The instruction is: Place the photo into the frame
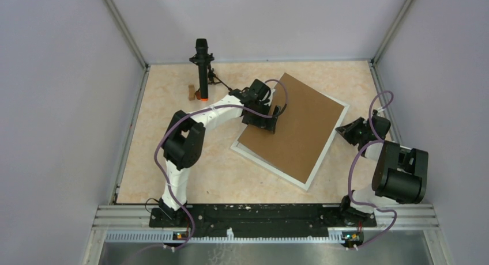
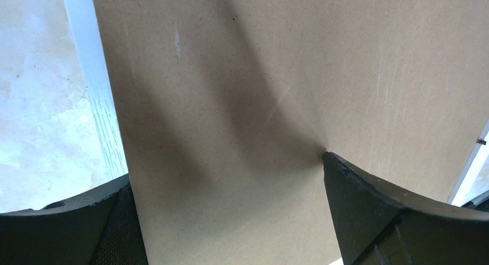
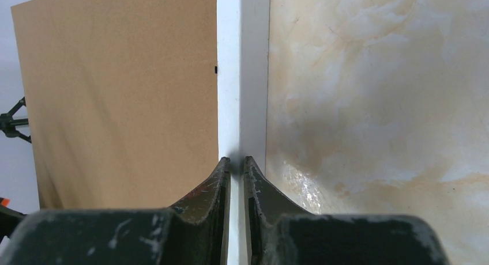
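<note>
The white frame lies tilted in the middle of the table, with a plain brown cardboard sheet on top of it. The photo is hidden. My left gripper is open over the sheet's left edge. In the left wrist view its right fingertip touches the cardboard, and its other finger sits beyond the edge by the white rail. My right gripper is shut on the frame's right rail, beside the cardboard.
A black stand rises at the back left, with a small wooden block beside it. Grey walls enclose the marbled table on three sides. A metal rail runs along the near edge.
</note>
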Tool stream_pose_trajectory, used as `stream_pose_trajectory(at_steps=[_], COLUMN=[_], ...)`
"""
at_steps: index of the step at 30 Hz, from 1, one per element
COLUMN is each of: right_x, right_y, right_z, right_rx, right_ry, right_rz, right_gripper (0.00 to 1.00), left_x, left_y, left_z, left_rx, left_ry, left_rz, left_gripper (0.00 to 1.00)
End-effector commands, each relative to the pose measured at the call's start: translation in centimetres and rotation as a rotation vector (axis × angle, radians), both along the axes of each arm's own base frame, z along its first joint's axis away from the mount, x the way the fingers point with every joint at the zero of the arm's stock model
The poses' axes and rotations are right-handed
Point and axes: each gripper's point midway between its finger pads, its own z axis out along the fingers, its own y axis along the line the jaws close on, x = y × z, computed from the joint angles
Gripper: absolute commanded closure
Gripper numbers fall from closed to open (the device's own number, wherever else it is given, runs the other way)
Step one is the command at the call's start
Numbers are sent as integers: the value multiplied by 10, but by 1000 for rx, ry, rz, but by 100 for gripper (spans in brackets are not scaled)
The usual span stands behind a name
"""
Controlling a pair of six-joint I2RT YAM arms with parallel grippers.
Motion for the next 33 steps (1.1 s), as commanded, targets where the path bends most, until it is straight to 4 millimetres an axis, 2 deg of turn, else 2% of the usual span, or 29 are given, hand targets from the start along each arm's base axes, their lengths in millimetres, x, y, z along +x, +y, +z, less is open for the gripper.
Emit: stream_pose_trajectory(at_steps=[1, 15, 26, 33], right_x=[-29, -27, -27, -27], right_y=[49, 49, 50, 51], right_z=[-20, -20, -21, -20], right_rx=[125, 126, 124, 124], right_ry=[96, 96, 99, 97], right_rz=[163, 165, 170, 173], right_gripper=[90, 91, 91, 91], left_x=[13, 12, 10, 5], left_y=[-1, 1, 7, 2], left_z=[18, 31, 50, 59], left_rx=[15, -130, -199, -341], left_ry=[-104, -49, -66, 9], left_rz=[-19, -24, -15, -50], left_gripper=[1, 1, 1, 2])
